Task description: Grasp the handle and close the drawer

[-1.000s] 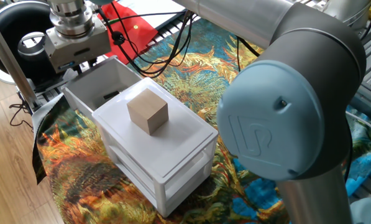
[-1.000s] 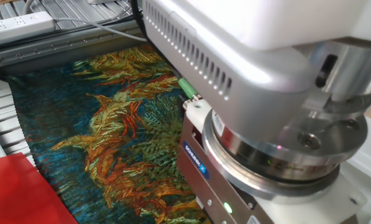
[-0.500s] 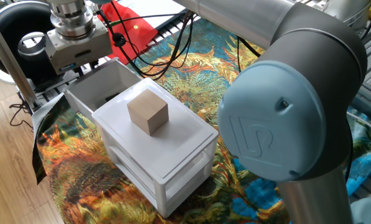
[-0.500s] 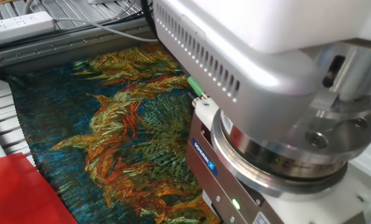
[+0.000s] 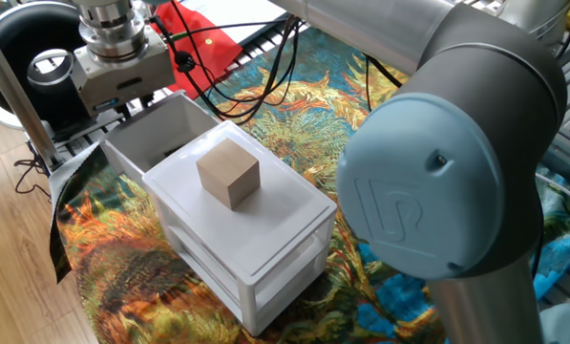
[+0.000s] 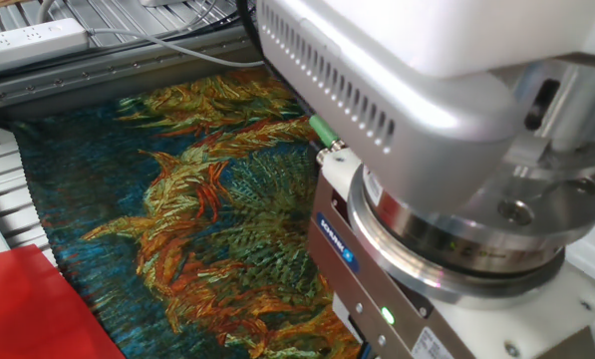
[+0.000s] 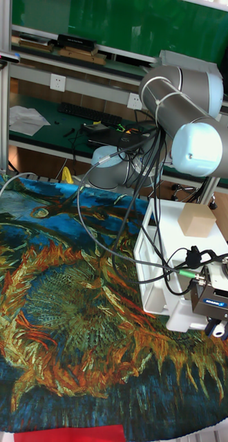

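End effector (image 7: 218,330) fingertips at drawer (image 5: 160,134), visible in tall view

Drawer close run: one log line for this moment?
phase: at handle | drawer: top one, pulled out | gripper: at drawer front, jaw state unclear | wooden cube: on cabinet top

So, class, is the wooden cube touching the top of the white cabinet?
Touching. One fixed view shows the wooden cube resting flat on the white cabinet, its lower edges meeting the top panel with no gap.
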Available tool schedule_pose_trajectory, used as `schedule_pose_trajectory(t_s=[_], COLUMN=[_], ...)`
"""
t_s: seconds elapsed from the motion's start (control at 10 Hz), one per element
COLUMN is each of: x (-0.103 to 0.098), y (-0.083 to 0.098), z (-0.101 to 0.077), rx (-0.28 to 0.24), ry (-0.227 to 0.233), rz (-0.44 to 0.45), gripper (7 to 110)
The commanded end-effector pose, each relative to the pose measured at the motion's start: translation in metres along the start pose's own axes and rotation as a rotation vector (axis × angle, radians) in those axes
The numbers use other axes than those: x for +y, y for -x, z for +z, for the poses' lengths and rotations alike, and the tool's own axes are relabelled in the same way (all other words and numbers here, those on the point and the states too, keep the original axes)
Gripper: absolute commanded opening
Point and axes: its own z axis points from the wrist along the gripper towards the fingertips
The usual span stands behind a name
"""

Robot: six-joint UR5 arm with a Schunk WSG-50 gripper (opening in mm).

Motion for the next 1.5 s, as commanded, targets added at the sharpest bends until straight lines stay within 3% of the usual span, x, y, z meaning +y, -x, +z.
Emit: schedule_pose_trajectory(t_s=[0.0,0.9,1.4], x=[0.002,-0.003,-0.012], y=[-0.007,-0.021,-0.027], z=[-0.003,-0.016,0.003], rx=[0.006,0.014,0.01], ry=[0.01,0.018,0.012], rz=[0.003,-0.003,-0.019], gripper=[7,7,7])
